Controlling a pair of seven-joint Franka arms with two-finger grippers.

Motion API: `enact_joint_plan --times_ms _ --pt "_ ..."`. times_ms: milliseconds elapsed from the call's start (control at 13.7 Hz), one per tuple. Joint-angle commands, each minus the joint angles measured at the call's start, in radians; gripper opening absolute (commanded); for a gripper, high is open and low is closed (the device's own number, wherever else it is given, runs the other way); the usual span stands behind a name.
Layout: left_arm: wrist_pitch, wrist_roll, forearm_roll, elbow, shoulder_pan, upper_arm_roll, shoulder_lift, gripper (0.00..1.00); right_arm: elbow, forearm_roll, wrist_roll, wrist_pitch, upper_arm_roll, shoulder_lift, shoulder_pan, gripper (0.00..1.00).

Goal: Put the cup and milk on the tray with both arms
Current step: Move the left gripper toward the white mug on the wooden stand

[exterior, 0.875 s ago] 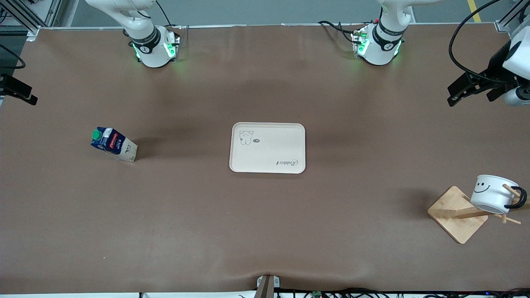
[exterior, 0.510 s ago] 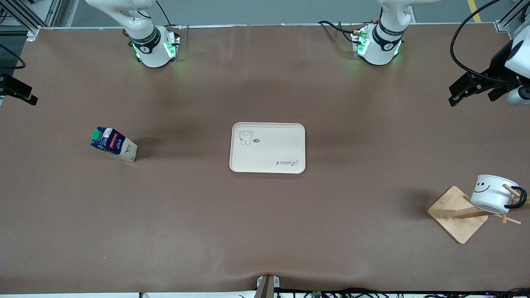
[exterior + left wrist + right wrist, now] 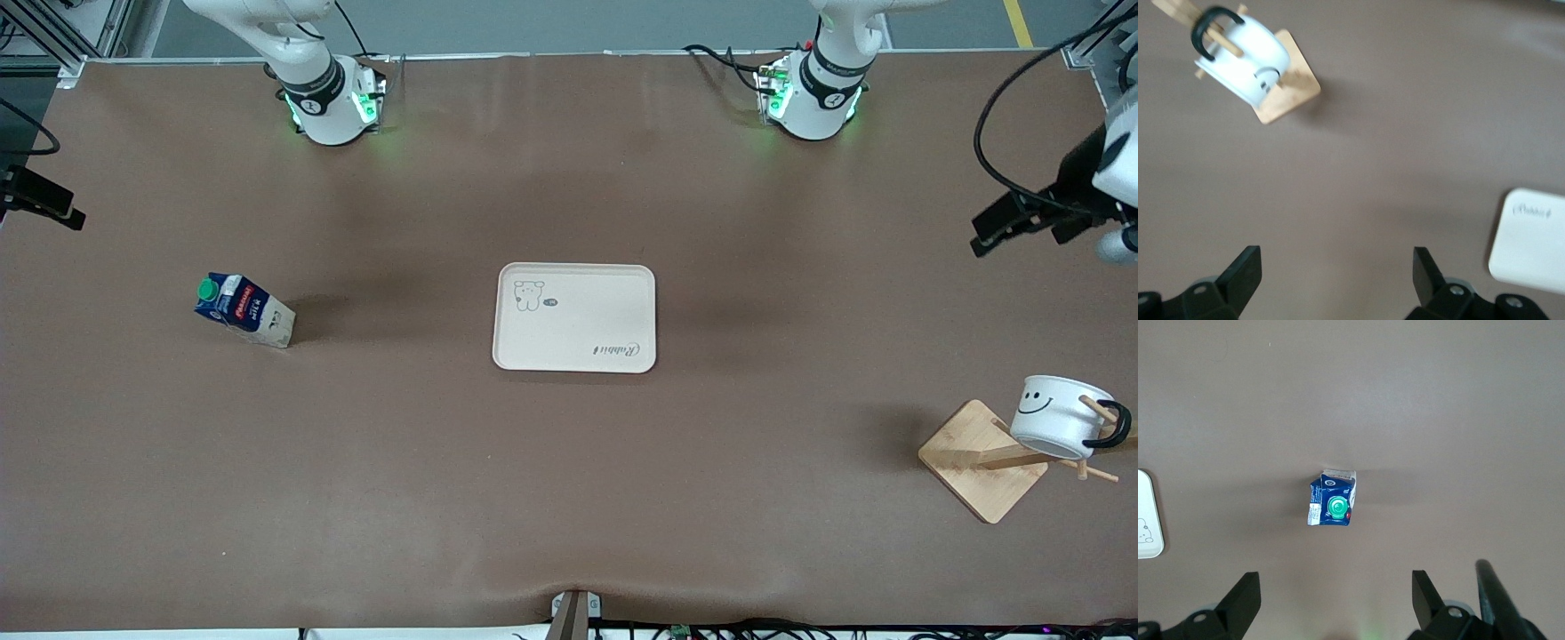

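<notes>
The cream tray (image 3: 574, 316) lies flat in the middle of the table; one end of it shows in the left wrist view (image 3: 1530, 241) and a corner in the right wrist view (image 3: 1147, 519). The blue milk (image 3: 243, 309) stands toward the right arm's end, its green cap seen from above (image 3: 1333, 505). The white smiley cup (image 3: 1061, 416) hangs tilted on a wooden rack's peg (image 3: 1245, 56) toward the left arm's end. My left gripper (image 3: 989, 231) hangs open over bare table (image 3: 1337, 268), apart from the cup. My right gripper (image 3: 55, 207) is open and empty (image 3: 1337, 590), high above the table and short of the milk.
The rack's square wooden base (image 3: 982, 460) sits under the cup (image 3: 1290, 95), nearer to the front camera than the tray. Brown table cloth (image 3: 569, 498) covers the table. Black cables (image 3: 987, 116) hang by the left arm.
The left gripper has moved along the left arm's end of the table toward the rack with the cup. The right gripper has barely shifted. Cup, milk and tray have stayed put.
</notes>
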Motion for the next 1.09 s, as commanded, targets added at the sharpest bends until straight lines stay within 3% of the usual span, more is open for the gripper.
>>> enact_joint_plan --times_ms 0,146,510,1021 --pt "0.168 -0.009 0.002 -0.18 0.051 -0.008 -0.077 1.0 0.028 -0.001 0.004 -0.018 0.007 0.024 -0.001 1.0" --pt "0.307 -0.02 0.001 -0.307 0.091 -0.01 -0.121 1.0 0.025 -0.001 0.0 -0.02 0.007 0.034 -0.001 1.0" --pt "0.556 -0.061 -0.001 -0.496 0.152 -0.01 -0.157 1.0 0.028 -0.004 -0.003 -0.011 0.007 0.059 -0.001 1.0" --pt "0.883 0.037 0.001 -0.621 0.23 -0.007 -0.098 1.0 0.028 -0.001 0.0 -0.005 0.01 0.059 0.003 1.0"
